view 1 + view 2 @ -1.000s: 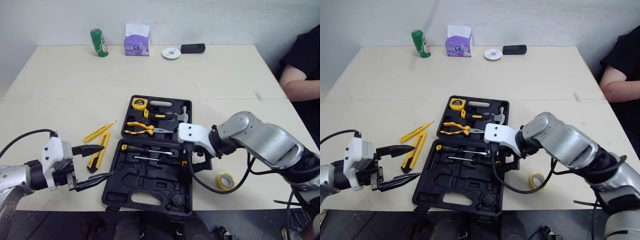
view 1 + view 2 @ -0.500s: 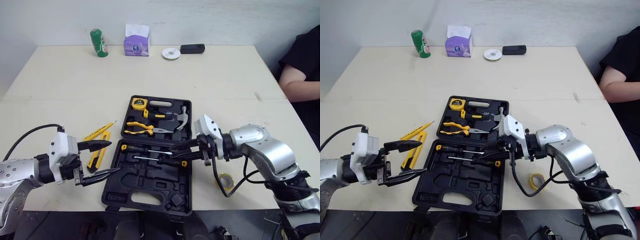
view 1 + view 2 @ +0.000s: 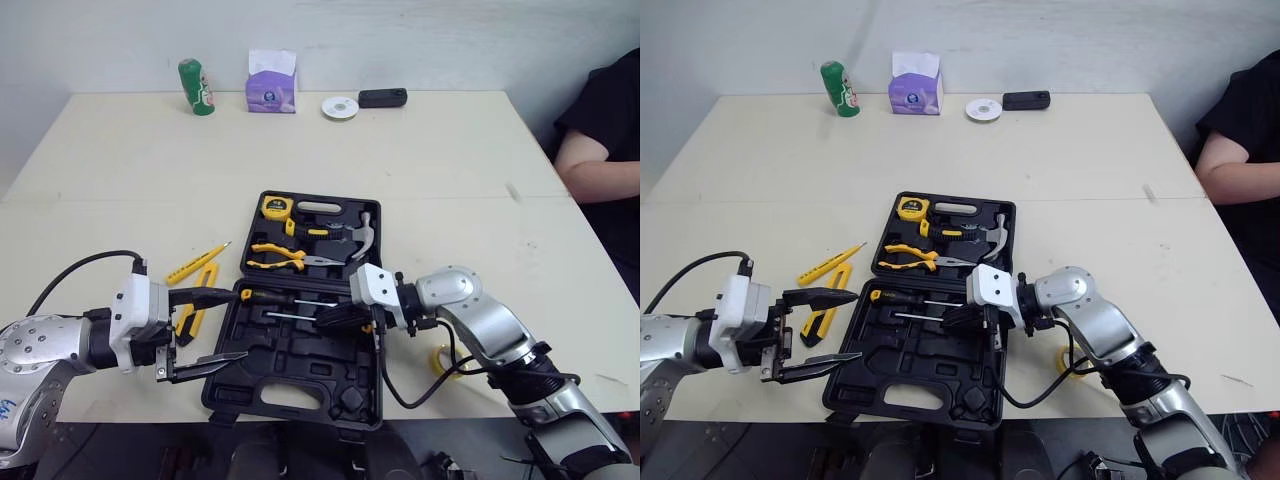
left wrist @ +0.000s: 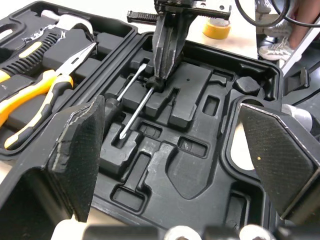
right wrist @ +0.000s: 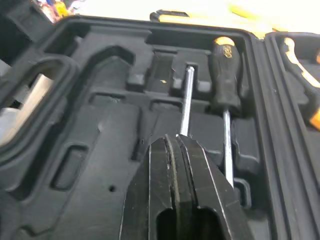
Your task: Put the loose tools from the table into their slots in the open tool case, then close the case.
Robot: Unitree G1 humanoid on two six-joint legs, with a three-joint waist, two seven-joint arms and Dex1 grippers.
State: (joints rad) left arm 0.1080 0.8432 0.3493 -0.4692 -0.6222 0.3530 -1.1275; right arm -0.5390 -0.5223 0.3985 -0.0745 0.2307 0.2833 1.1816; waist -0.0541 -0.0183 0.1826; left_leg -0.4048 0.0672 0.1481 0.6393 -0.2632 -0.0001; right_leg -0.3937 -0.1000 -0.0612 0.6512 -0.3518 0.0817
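Tool case (image 3: 292, 372): black, lid laid flat open, near the table's (image 3: 450, 170) front edge. One screwdriver (image 5: 223, 75) and a second screwdriver (image 5: 186, 95) sit side by side in slots of its near half. Right gripper (image 3: 325, 318): fingers pressed together, tips down on the second one's shaft. Left gripper (image 3: 238, 324): fingers spread wide at the case's left edge. Yellow knife (image 3: 815, 322) and pencil (image 3: 198, 263) lie on the table just left of the case.

Bright, even light; soft shadows; table (image 5: 125, 6) overexposed.
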